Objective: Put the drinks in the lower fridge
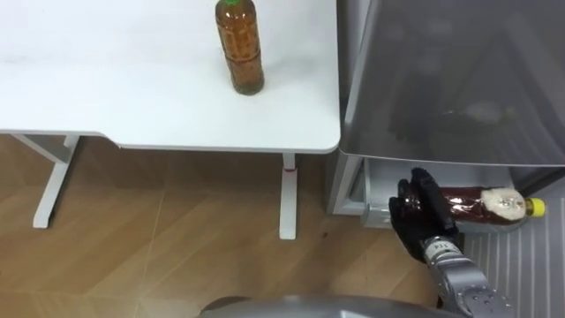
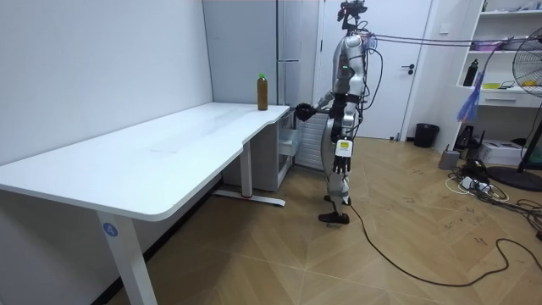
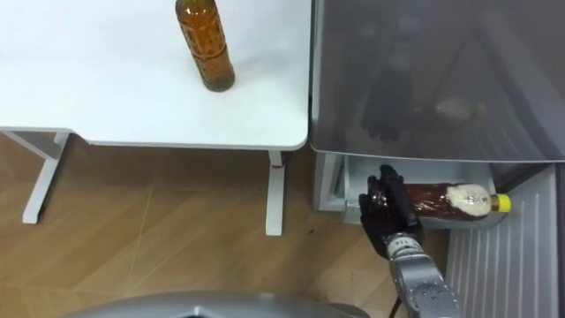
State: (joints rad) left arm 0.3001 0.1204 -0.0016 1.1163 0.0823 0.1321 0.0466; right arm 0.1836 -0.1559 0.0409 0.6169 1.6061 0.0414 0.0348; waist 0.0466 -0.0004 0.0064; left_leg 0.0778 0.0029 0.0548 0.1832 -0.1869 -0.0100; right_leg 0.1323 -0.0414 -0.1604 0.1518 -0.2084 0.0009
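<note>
While beside fridge (image 1: 441,79), white desk (image 1: 106,79), wooden floor (image 1: 159,238)

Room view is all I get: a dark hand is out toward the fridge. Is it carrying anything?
Observer: Yes, the right hand is curled round a brown drink bottle.
Operator: Upright?
Observer: No, it's on its side, with the yellow cap toward the robot's right.
Operator: In the fridge yet?
Observer: It's at the mouth of the open lower compartment, just under the grey fridge front. I can't tell if it rests on anything.
</note>
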